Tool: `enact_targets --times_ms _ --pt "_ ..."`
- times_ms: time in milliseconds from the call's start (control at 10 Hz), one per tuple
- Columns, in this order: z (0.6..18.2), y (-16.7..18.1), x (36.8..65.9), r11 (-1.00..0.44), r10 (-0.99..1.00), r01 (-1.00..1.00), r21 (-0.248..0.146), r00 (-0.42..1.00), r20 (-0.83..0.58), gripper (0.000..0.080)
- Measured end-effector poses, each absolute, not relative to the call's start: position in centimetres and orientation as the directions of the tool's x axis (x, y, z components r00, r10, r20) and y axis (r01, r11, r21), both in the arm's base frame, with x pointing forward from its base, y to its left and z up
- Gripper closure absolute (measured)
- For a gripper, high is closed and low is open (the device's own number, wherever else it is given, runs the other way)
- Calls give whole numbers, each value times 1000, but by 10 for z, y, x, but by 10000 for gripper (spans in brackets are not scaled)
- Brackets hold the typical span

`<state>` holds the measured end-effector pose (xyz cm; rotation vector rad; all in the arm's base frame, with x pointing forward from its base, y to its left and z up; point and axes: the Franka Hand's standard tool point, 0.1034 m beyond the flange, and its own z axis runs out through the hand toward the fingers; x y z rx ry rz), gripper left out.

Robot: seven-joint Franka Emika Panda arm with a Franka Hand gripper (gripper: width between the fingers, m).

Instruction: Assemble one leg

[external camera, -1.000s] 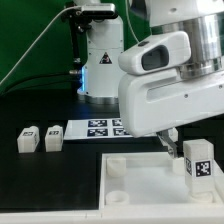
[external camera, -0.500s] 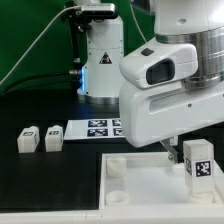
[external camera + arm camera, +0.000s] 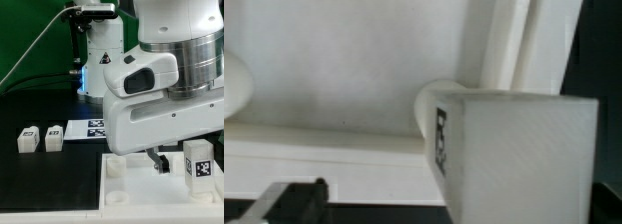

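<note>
One leg [image 3: 197, 160], a white block with a tag on its face, stands upright in the right near corner of the large white tray-like part [image 3: 135, 185]. My gripper [image 3: 159, 160] hangs low over that part, with its open fingers on either side of the leg. In the wrist view the leg [image 3: 518, 150] shows close up at the lower right. Two dark fingers show at the bottom, one on each side of the leg, so the jaws look open and empty. Two more legs [image 3: 27, 138] [image 3: 53, 137] lie on the black table at the left.
The marker board [image 3: 88, 128] lies behind the tray-like part, partly hidden by my arm. A round corner socket [image 3: 115, 168] shows at the part's left. A white robot base and cables stand at the back.
My wrist has turned and swung toward the exterior view's left, covering more of the marker board. The upright leg has stayed where it was, as have the two lying legs.
</note>
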<state>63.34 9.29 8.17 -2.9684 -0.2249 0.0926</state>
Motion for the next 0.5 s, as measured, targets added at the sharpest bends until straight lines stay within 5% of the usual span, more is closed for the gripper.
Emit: enact_targets --times_ms 200,500 --pt "82 93 633 -975 155 145 -167 987 -50 412" --pt "82 93 633 -979 132 121 -166 990 -53 508"
